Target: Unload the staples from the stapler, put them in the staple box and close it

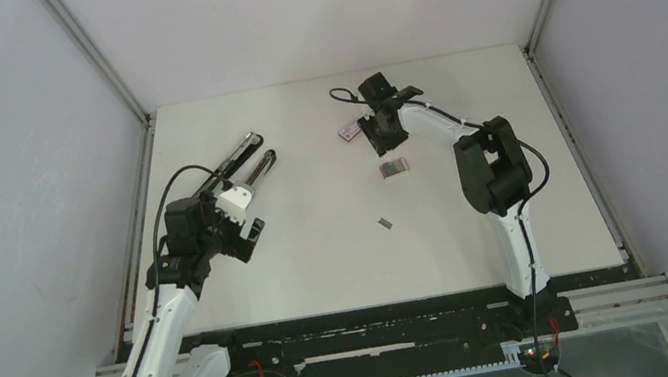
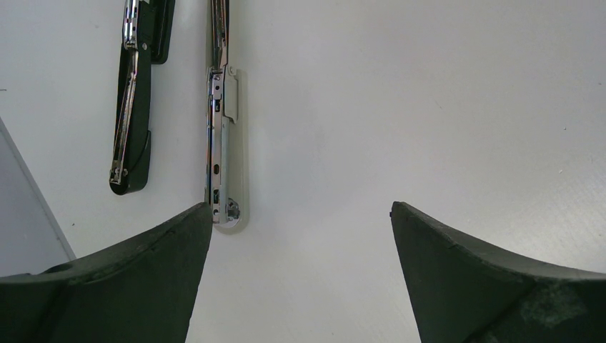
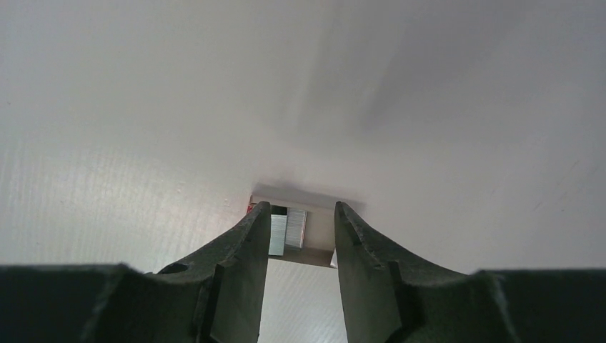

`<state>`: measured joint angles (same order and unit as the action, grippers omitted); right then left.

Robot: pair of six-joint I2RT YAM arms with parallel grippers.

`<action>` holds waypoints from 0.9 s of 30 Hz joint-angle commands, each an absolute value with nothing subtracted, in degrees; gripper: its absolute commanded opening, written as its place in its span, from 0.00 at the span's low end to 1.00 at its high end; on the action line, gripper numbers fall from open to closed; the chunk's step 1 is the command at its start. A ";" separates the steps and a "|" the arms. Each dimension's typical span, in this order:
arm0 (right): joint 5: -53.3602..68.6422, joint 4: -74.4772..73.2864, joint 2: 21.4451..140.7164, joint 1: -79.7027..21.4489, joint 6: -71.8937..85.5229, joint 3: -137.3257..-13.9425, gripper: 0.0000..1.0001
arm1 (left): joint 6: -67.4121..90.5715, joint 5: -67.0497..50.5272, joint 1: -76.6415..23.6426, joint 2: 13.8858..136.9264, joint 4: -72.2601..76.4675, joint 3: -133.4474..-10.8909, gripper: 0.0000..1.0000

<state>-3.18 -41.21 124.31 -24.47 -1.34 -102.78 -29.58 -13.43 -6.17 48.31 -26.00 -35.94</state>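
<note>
Two staplers lie swung open at the far left, side by side. In the left wrist view the black stapler (image 2: 133, 107) and the silver stapler (image 2: 218, 143) run away from me. My left gripper (image 2: 300, 211) is open over bare table, and its left fingertip (image 2: 196, 221) is just beside the silver stapler's near end. The staples (image 1: 384, 223), a tiny grey strip, lie loose mid-table, apart from both grippers. My right gripper (image 1: 382, 138) hovers at the far middle with its jaws partly apart and nothing between them.
A small red-and-white box (image 1: 347, 132) lies left of the right gripper's tips. A small grey-pink rectangular piece lies nearer. In the right wrist view it is an open box (image 3: 318, 230) holding silvery blocks (image 3: 288, 229). Walls and metal rails border the table.
</note>
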 commanded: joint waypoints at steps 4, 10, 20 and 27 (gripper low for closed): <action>-4.17 -41.30 124.66 -24.24 -2.37 -102.03 0.39 | -30.47 -13.12 -5.83 47.49 -24.30 -34.98 1.00; -4.21 -41.44 125.20 -24.00 -2.51 -102.22 0.39 | -30.41 -13.09 -5.89 47.23 -24.33 -34.96 1.00; -4.44 -41.96 126.56 -23.90 -3.04 -102.30 0.39 | -30.57 -13.11 -5.82 47.33 -24.29 -34.89 1.00; -4.15 -42.25 126.18 -23.92 -2.96 -102.30 0.39 | -30.53 -13.11 -5.87 47.42 -24.26 -34.89 1.00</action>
<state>-3.84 -42.39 126.98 -24.05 -2.48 -102.00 -29.61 -13.26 -6.17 48.31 -26.00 -35.94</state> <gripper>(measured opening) 0.386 0.996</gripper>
